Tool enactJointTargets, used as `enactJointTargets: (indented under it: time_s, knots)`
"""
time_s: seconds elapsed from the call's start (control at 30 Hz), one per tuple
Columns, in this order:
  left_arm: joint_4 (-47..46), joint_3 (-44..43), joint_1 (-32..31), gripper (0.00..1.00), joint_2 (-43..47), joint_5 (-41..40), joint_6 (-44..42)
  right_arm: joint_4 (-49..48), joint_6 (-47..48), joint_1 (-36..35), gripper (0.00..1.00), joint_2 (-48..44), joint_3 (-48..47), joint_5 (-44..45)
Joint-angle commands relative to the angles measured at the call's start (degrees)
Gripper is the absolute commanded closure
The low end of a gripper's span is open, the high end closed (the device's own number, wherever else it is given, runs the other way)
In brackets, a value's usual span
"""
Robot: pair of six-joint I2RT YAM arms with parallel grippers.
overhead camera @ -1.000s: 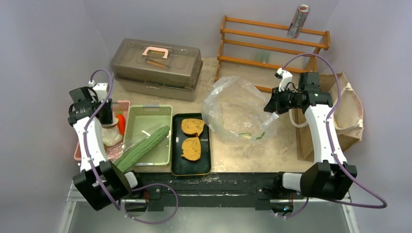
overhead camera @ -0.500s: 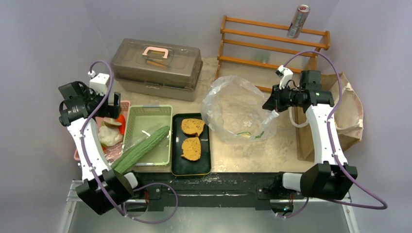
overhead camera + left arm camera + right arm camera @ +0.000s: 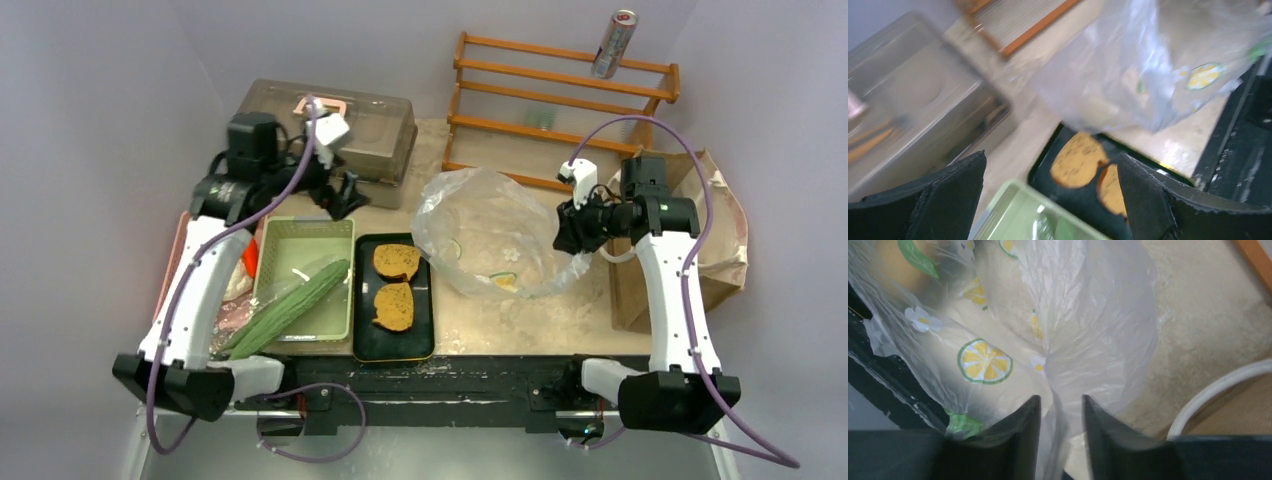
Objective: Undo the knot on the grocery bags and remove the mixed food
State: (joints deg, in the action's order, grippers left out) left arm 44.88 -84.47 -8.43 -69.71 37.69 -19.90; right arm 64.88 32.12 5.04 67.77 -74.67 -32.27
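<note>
The transparent grocery bag (image 3: pixel 490 235) lies open and crumpled in the middle of the table; it carries lemon and flower prints (image 3: pixel 984 361). My right gripper (image 3: pixel 572 240) is at its right edge, jaws a narrow gap apart (image 3: pixel 1061 399) with a fold of the film hanging between them. The brown paper grocery bag (image 3: pixel 715 230) lies at far right, one white handle (image 3: pixel 1218 390) showing. Two toast slices (image 3: pixel 397 262) rest on a black tray (image 3: pixel 365 340). A cucumber (image 3: pixel 290 305) lies in the green basket (image 3: pixel 300 228). My left gripper (image 3: pixel 345 195) hovers wide open and empty (image 3: pixel 1050 157) beyond the basket's far edge.
A grey-brown lidded case (image 3: pixel 380 130) stands at back left, right behind my left wrist. A wooden rack (image 3: pixel 560 90) with a silver can (image 3: pixel 614 42) fills the back right. A pink tray (image 3: pixel 180 250) with a red vegetable (image 3: pixel 248 255) sits left of the basket.
My left arm swung from the pink tray rightward and back, to beyond the basket's far edge, and its jaws opened wide. My right jaws loosened slightly on the bag film and shifted a little toward the table's near edge.
</note>
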Motion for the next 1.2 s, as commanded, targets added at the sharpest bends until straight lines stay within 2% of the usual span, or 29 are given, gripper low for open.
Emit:
enactJointTargets:
  time_s: [0.0,0.03,0.07,0.17,0.27,0.37,0.5,0.6,0.87,0.9,0.93,0.97,1.03,1.07,1.1,1.17]
  knots:
    - [-8.9,-1.9,-12.4,0.0,-6.9,-0.7,8.0,8.6,4.2,0.0,0.26,-1.0,-7.5,4.9]
    - [-11.0,-1.3,-14.8,0.0,-8.5,-0.2,9.6,10.1,2.2,0.0,0.05,-0.3,-10.9,5.0]
    - [-12.9,-0.7,-16.7,0.0,-9.9,0.1,10.6,11.4,0.0,-0.1,0.02,0.8,-15.1,5.5]
    - [-20.9,3.2,-20.8,0.0,-12.1,-1.6,13.3,13.1,-8.3,0.0,0.01,4.7,-27.5,8.7]
    - [-27.8,6.0,-22.2,0.0,-13.1,-3.5,15.9,14.3,-14.8,0.0,0.01,7.2,-34.3,22.4]
    - [-28.8,5.6,-23.0,0.0,-13.9,-4.3,15.7,17.9,-17.3,0.4,0.01,9.9,-38.2,33.5]
    - [-29.2,5.3,-23.6,0.0,-13.8,-4.6,14.6,17.8,-16.8,2.7,0.01,10.2,-34.1,40.4]
    - [-28.1,5.0,-24.4,0.0,-13.5,-4.5,12.1,18.4,-16.1,3.9,0.01,11.3,-31.0,40.7]
    - [-27.5,5.3,-25.0,0.0,-13.1,-5.2,12.1,10.9,-12.8,10.0,0.03,14.9,-21.5,40.1]
    - [-27.5,5.4,-25.0,0.0,-12.9,-5.1,12.2,10.5,-12.3,10.4,0.06,15.2,-21.2,39.0]
    - [-27.5,5.3,-25.0,0.0,-12.7,-5.1,12.2,10.2,-12.1,10.7,0.15,15.8,-21.1,37.5]
    - [-27.6,5.3,-25.0,0.0,-12.5,-5.1,12.4,10.1,-11.8,10.9,0.29,16.3,-21.1,35.8]
    - [-28.1,4.7,-25.0,0.0,-12.0,-4.5,12.3,10.7,-11.6,10.9,0.71,17.2,-21.8,31.7]
    - [-28.1,4.2,-25.0,0.0,-12.0,-4.3,11.9,11.0,-11.6,10.9,0.96,17.6,-22.4,28.6]
    - [-28.1,3.1,-25.0,0.0,-12.2,-4.0,11.5,11.7,-11.3,10.9,1.0,18.0,-23.2,25.7]
    - [-27.2,0.1,-25.0,0.0,-13.2,-3.3,10.7,14.5,-8.2,10.4,1.0,18.3,-25.5,17.1]
